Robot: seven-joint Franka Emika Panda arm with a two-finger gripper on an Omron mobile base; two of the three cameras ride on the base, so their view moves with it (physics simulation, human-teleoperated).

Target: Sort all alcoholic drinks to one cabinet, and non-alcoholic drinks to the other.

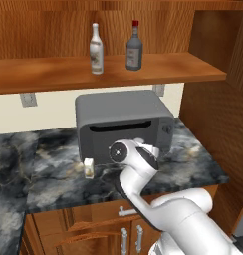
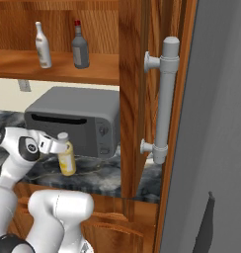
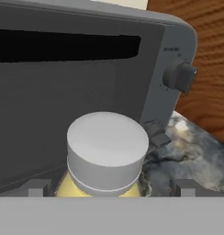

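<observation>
Across the upper half of the frame runs a glossy reddish-brown wall cabinet (image 1: 44,74) with 1 long shelf board. On that board stand 2 bottles, near each other but apart: a slim white long-necked bottle (image 1: 96,50) at upper centre-left, and just to its right a squat dark grey bottle (image 1: 134,50) with a red cap and pale label. Below the shelf, at centre, a grey toaster oven (image 1: 123,119) sits on a dark marbled counter (image 1: 44,169). A small cream-coloured carton (image 1: 88,168) stands on the counter by the oven's lower left corner. The white arm (image 1: 138,169) rises from the lower right and bends in front of the oven.
</observation>
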